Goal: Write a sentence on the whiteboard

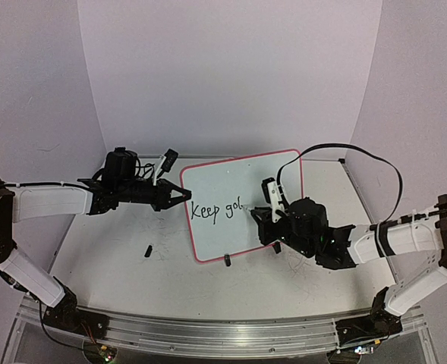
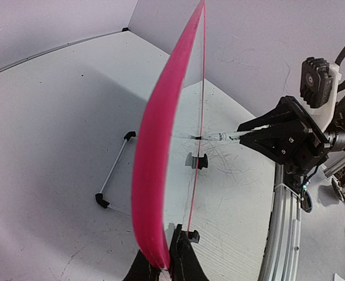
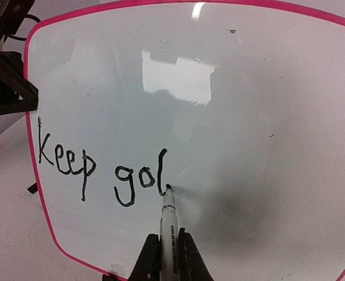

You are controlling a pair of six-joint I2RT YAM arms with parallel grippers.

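Two grippers share this job. From above, the whiteboard [image 1: 234, 178] stands tilted near the middle of the table [image 1: 117, 258]. The left gripper [image 1: 181, 195] is clamped on its rim at 9 o'clock, and the right gripper [image 1: 261, 218] reaches in from 4 o'clock. The sentence [image 1: 215, 210] sits on the board's lower left, toward 8 o'clock, and is unfinished.

In the left wrist view the board shows edge-on as a thin pink rim, with the left fingers [image 2: 184, 260] clenched on it at 6 o'clock. At 3 o'clock a marker [image 2: 219, 136] meets the writing face, above a black clip foot [image 2: 197, 161].

In the right wrist view the right fingers [image 3: 149, 257] squeeze the marker's barrel at 6 o'clock. Its tip touches the board just after "Keep gol".

The board looks thin, light and stiff, with a glossy face that a tip could skid across. Propped on small feet, it would likely tip or slide under pen pressure, so the rim is the place to hold it, opposite the push. The marker seems slim and rigid, and is best gripped low on the barrel.
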